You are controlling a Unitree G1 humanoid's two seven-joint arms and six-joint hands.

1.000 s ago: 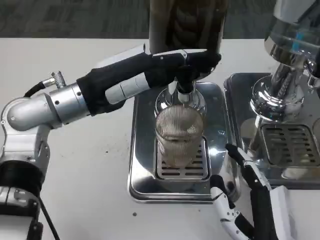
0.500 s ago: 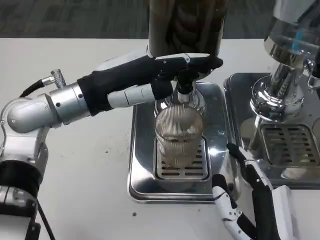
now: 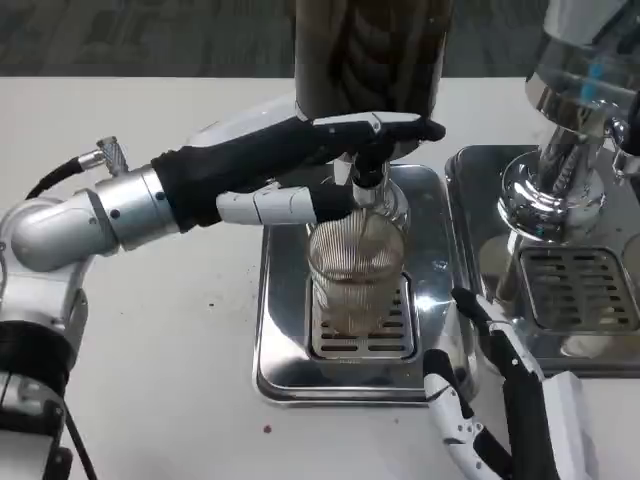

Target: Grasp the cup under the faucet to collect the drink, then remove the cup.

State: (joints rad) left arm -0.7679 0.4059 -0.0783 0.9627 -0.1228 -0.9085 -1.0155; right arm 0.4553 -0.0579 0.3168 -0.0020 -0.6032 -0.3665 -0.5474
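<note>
A ribbed clear glass cup [image 3: 354, 268] stands upright on the slotted grate of the steel drip tray [image 3: 282, 330], right under the faucet [image 3: 367, 182] of the dark drink dispenser [image 3: 370, 50]. The cup's lower part looks brownish. My left hand [image 3: 300, 160] reaches in from the left. Its fingers [image 3: 395, 126] lie stretched over the top of the faucet, and the thumb [image 3: 285, 205] points at the cup's rim below. My right hand [image 3: 495, 400] waits at the tray's front right corner, fingers apart, holding nothing, a little clear of the cup.
A second steel dispenser [image 3: 575, 120] with its own drip tray [image 3: 580, 290] stands at the right, close to my right hand. Bare white table [image 3: 160, 350] spreads to the left and front of the tray.
My left thumb has swung down and away from the fingers, now level with the cup's rim. The fingers stay over the faucet. The right hand has barely moved.
</note>
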